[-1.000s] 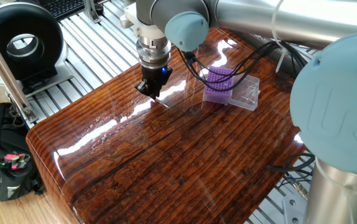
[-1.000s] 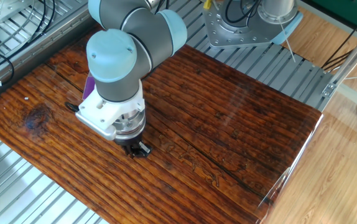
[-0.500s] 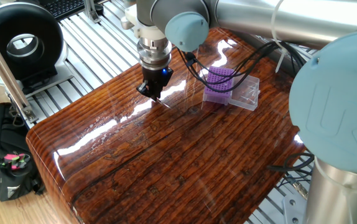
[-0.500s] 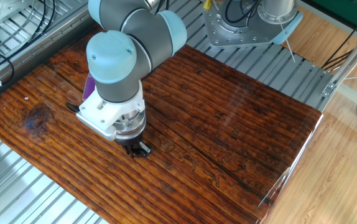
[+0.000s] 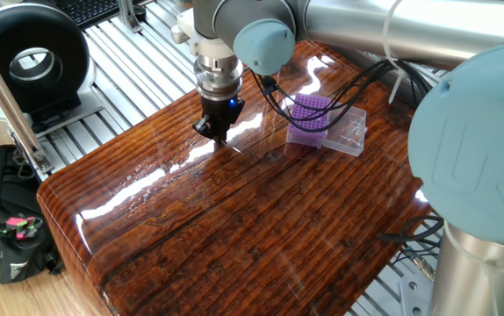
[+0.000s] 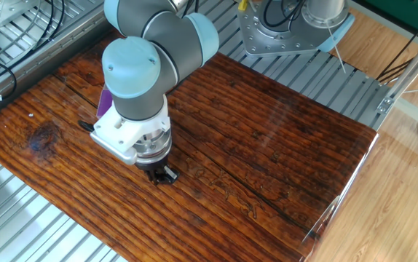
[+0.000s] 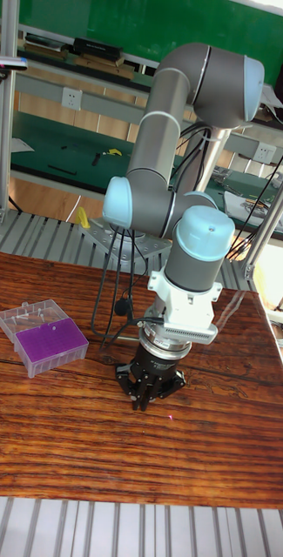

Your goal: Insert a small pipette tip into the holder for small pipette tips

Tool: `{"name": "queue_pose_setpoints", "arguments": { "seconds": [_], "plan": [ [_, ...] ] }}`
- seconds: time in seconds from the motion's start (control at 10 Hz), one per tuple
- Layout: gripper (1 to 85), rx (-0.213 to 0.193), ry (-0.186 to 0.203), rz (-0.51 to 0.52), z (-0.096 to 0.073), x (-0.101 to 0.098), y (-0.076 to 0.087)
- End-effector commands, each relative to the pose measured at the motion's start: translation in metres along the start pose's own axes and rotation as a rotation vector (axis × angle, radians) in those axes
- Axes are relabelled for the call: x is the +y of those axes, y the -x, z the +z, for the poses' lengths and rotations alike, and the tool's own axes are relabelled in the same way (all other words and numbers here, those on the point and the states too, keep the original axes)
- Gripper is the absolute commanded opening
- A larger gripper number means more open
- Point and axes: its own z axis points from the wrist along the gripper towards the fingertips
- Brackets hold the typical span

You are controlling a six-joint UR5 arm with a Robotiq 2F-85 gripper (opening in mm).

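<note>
The gripper (image 7: 149, 399) hangs low over the wooden table (image 7: 89, 452), fingers drawn close though whether they pinch anything I cannot tell, with the purple holder (image 7: 50, 345) well apart toward ten o'clock.

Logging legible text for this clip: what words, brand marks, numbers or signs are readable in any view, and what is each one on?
"UR": embossed logo on the pale blue joint cap of the arm, near the right edge of one fixed view; faint but legible.
Holder for small pipette tips: no print that can be made out.
Gripper: small white print, too small to read.
Black bag on the floor: bright tags, too small to read.
Nothing else is readable.
</note>
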Motion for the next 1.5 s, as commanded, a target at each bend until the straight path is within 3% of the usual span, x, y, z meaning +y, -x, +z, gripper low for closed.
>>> {"name": "queue_pose_setpoints", "arguments": {
  "seconds": [0.0, 1.4],
  "plan": [
    [19.3, -0.003, 0.010, 0.011, -0.0003, 0.0009, 0.0011],
    [17.7, -0.005, 0.013, 0.014, -0.0003, 0.0007, 0.0024]
  ]
}}
